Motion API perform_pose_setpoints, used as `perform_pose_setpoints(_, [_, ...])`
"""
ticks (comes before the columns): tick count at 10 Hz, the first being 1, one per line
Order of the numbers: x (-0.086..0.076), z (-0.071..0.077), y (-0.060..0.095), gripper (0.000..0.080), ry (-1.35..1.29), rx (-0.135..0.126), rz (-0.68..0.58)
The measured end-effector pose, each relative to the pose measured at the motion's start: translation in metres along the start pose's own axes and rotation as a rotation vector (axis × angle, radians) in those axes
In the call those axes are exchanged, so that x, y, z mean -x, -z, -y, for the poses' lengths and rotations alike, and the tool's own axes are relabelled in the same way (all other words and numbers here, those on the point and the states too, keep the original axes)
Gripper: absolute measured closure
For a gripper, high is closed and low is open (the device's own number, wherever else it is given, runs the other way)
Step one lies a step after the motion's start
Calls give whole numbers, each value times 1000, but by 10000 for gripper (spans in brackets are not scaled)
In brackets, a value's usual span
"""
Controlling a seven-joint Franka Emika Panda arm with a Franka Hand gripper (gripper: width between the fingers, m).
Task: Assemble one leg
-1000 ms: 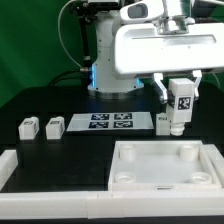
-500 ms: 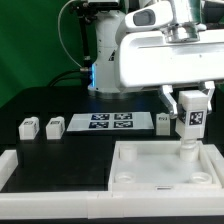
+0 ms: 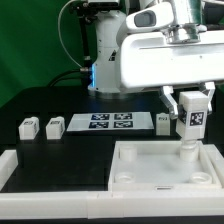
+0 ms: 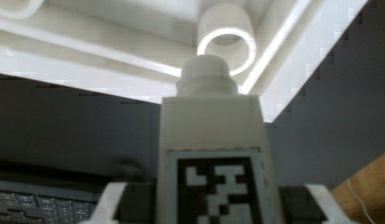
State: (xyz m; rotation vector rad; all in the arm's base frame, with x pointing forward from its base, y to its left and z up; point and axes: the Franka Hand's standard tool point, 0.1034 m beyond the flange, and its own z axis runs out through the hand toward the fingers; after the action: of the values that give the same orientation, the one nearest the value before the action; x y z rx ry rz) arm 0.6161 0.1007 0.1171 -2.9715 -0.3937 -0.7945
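My gripper is shut on a white leg with a black-and-white tag on its face. I hold it upright over the far right corner of the large white tray-like part, its tip down at the round corner socket there. In the wrist view the leg fills the middle between my fingers, and its rounded tip points at the ring-shaped socket. Two more legs lie on the table at the exterior view's left. Another leg lies behind, clear of the held one.
The marker board lies flat on the black table between the loose legs and my gripper. A white raised rail runs along the front at the exterior view's left. The robot base stands behind.
From one second ago I moved the leg toward the exterior view's right and lowered it over the tray's far right corner. Over the last half second nothing visibly moved.
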Motion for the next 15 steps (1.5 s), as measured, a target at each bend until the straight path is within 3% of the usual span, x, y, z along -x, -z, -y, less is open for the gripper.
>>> perform_pose_setpoints(2, [-17,-13,-10,509,7,1,11])
perform_pose_setpoints(7, [6,4,-35,509,22,-14,16])
perform_pose_setpoints(10, [8,15,-35,509,37,-21,9])
perform_pose_setpoints(15, [19,14,-48,509,38,-20,17])
